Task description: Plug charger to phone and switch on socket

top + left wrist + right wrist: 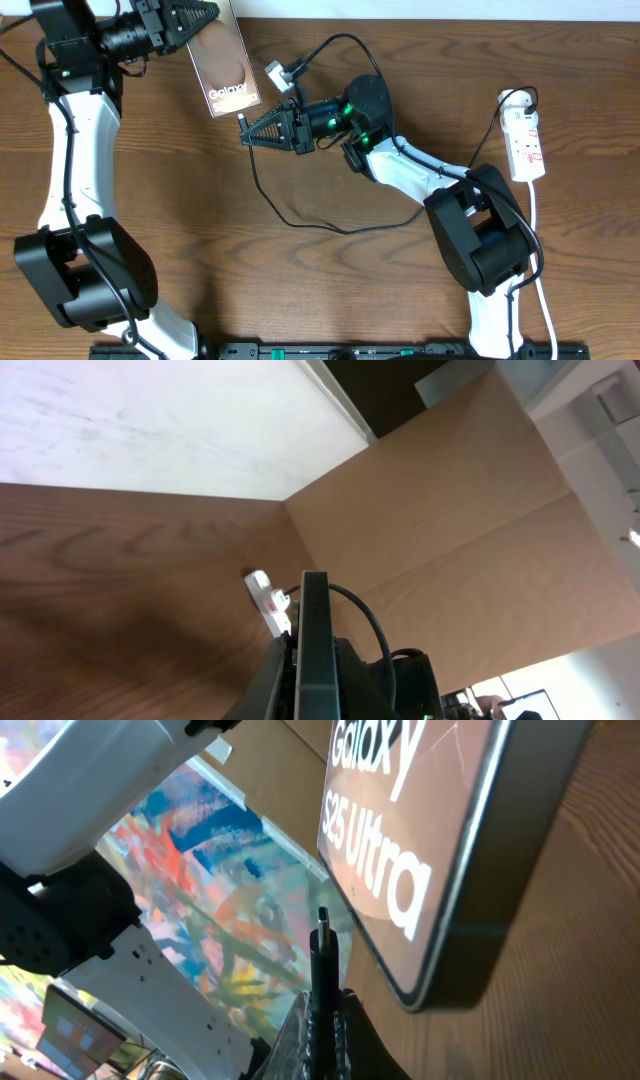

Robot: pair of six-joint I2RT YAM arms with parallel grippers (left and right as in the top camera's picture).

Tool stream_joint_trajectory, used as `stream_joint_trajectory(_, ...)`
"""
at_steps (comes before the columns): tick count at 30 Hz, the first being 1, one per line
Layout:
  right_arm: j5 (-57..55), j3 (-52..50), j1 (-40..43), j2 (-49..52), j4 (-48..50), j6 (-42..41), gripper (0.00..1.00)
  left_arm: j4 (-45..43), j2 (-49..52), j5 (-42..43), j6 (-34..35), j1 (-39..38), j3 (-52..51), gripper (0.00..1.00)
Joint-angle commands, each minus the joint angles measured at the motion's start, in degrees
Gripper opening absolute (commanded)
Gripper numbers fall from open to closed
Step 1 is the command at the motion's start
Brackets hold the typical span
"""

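Observation:
My left gripper (196, 18) is shut on the top end of the phone (226, 62) and holds it tilted at the far left. The phone's thin edge (314, 640) stands between the jaws in the left wrist view. My right gripper (250, 131) is shut on the charger's black plug (243, 121), just below the phone's lower end. In the right wrist view the plug tip (322, 932) points up from the jaws (322, 1020), a short gap left of the phone's lettered face (420, 840). The white socket (526, 140) lies at the right.
The black charger cable (300, 218) loops over the wooden table in front of the right arm. The right arm's small white wrist camera is by the phone's right side. The socket (267, 597) also shows in the left wrist view, and its thick white cord (540, 270) runs toward the front edge.

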State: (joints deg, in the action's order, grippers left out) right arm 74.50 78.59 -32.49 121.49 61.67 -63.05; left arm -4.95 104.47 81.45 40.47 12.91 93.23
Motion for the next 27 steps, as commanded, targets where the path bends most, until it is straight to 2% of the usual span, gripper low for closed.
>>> stream_joint_trajectory(1, -1.09, 0.17, -0.22, 0.24, 0.44, -0.83, 0.01, -0.5, -0.63, 2.08, 0.46, -0.15, 0.33, 0.07)
stream_joint_trajectory(10, -1.07, 0.17, -0.22, 0.24, -2.73, -0.52, 0.01, -0.31, -0.63, 1.4, 0.74, -0.13, 0.33, 0.08)
stream_joint_trajectory(27, -1.77, 0.17, -0.37, 0.24, -2.27, -0.57, 0.01, -0.28, -0.63, 1.46, 0.42, -0.61, 0.33, 0.07)
